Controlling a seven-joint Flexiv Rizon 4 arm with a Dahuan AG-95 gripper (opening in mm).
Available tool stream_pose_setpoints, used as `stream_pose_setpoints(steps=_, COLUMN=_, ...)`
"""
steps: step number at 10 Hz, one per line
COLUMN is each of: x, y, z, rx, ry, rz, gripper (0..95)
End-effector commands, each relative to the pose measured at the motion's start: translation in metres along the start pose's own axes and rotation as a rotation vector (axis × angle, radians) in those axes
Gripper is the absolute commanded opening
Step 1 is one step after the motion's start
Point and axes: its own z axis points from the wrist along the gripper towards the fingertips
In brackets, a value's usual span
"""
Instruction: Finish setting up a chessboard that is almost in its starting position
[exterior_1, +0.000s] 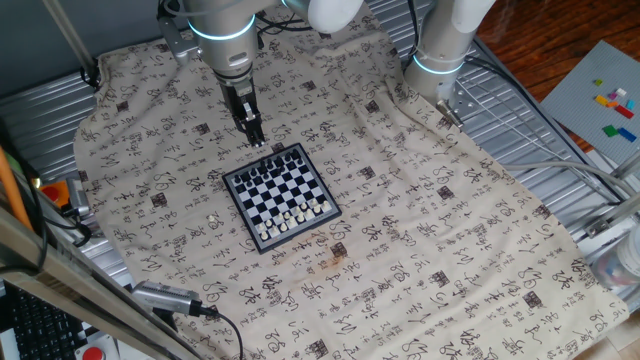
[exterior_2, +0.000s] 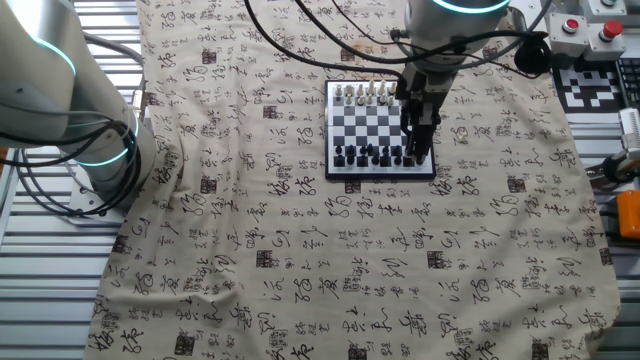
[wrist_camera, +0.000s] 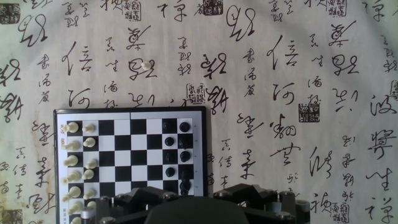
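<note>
The chessboard (exterior_1: 281, 193) lies on the patterned cloth. White pieces stand along its near edge and dark pieces along its far edge. In the hand view the board (wrist_camera: 202, 143) has white pieces in its left columns and dark pieces at the right. One small white piece (wrist_camera: 144, 64) stands off the board on the cloth; it also shows in one fixed view (exterior_1: 212, 217). My gripper (exterior_1: 256, 138) hangs over the board's dark-piece corner, well above it (exterior_2: 421, 152). Its fingers look wide open and hold nothing I can see. The gripper's dark body fills the middle of the hand view's bottom edge.
The cloth covers a metal table. A second arm's base (exterior_1: 437, 62) stands at the back. Cables and a silver-grey camera (exterior_1: 165, 297) lie at the front left edge. A grey plate with coloured bricks (exterior_1: 610, 100) sits at the far right.
</note>
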Motion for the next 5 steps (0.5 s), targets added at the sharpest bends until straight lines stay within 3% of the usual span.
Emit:
stream_pose_setpoints(steps=1, x=0.0000, y=0.0000, z=0.0000, rx=-0.047, ry=-0.030, rz=-0.174, gripper=0.0)
stream_pose_setpoints(steps=3, x=0.0000, y=-0.0001, z=0.0004, rx=-0.025, ry=-0.026, rz=-0.187, gripper=0.0)
stream_pose_setpoints(steps=5, x=0.0000, y=-0.0001, z=0.0004, rx=-0.023, ry=-0.026, rz=-0.198, gripper=0.0)
